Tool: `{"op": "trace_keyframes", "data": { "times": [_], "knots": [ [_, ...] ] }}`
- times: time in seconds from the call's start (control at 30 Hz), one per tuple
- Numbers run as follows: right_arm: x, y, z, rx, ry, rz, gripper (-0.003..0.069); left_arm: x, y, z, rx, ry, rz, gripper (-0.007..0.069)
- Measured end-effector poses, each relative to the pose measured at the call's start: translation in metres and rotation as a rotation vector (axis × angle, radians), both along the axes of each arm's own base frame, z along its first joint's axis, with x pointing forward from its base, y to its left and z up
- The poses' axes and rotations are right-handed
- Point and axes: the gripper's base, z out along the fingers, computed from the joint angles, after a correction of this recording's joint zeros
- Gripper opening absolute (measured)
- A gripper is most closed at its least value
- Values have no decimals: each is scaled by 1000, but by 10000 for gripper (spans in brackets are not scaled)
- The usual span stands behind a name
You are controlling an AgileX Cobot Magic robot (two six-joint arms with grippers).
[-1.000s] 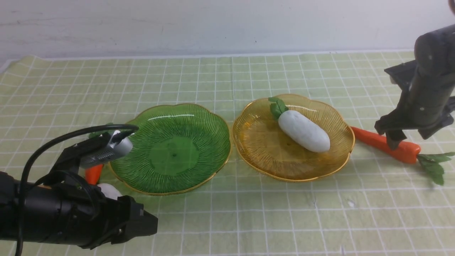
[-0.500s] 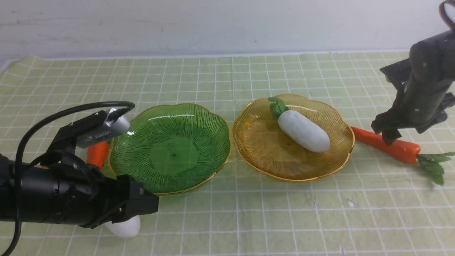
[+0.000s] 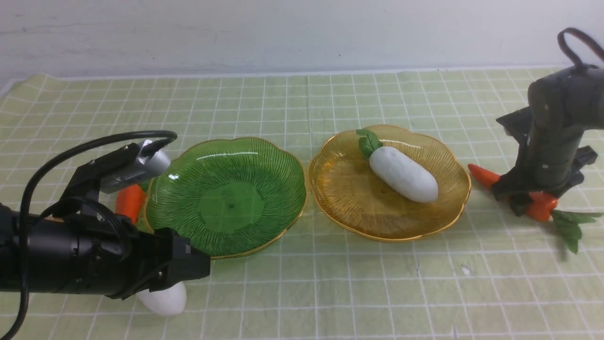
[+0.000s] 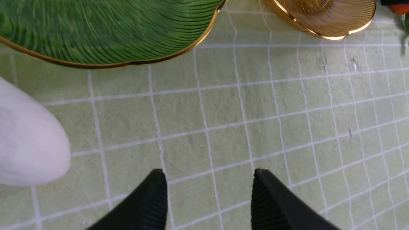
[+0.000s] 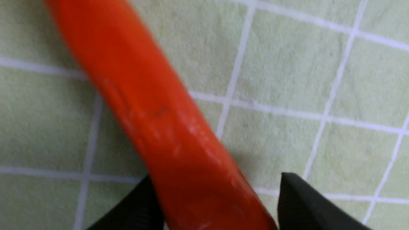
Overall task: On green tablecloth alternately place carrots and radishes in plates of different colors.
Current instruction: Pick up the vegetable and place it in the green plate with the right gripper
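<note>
Right wrist view: the right gripper (image 5: 217,176) straddles the carrot (image 5: 159,121), fingers part-open, the carrot's long axis across the gap. One finger seemingly stands clear.

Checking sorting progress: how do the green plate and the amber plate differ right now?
The green plate is translucent green, the amber plate amber-yellow. The green plate is empty; the amber plate holds a white radish. The green plate lies to the robot's left of the amber plate. Both are ribbed with scalloped gold rims, seemingly equal in size.
</note>
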Motion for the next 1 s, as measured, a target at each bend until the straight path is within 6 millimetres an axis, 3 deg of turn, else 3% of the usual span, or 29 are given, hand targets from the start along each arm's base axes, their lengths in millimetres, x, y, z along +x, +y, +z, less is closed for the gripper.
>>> {"op": "trace_keyframes", "data": {
  "times": [0.1,0.23,0.43,0.53,0.6,0.7,0.73,0.77,0.8,1.0],
  "knots": [
    [-4,-5,1,-58,49,8,304,0,0,0,0,0,0,332],
    [-9,-10,10,-116,85,10,308,0,0,0,1,-1,-1,332],
    [-22,-13,62,-133,4,-12,308,0,0,0,0,2,-6,332],
    [-33,3,89,-2,-50,-39,308,1,1,0,12,-10,1,332],
    [-40,26,101,111,-69,-22,308,3,2,0,28,-32,14,332],
    [-51,76,109,313,-52,31,308,8,6,1,62,-82,46,332],
    [-52,81,109,341,-50,33,308,7,6,1,64,-82,46,332],
    [-55,100,109,393,-44,62,308,10,8,1,81,-108,61,332],
    [-63,149,107,512,-61,137,308,16,17,4,110,-149,114,332],
    [-69,233,102,610,-151,332,308,25,51,22,72,-118,271,332]
  ]
}}
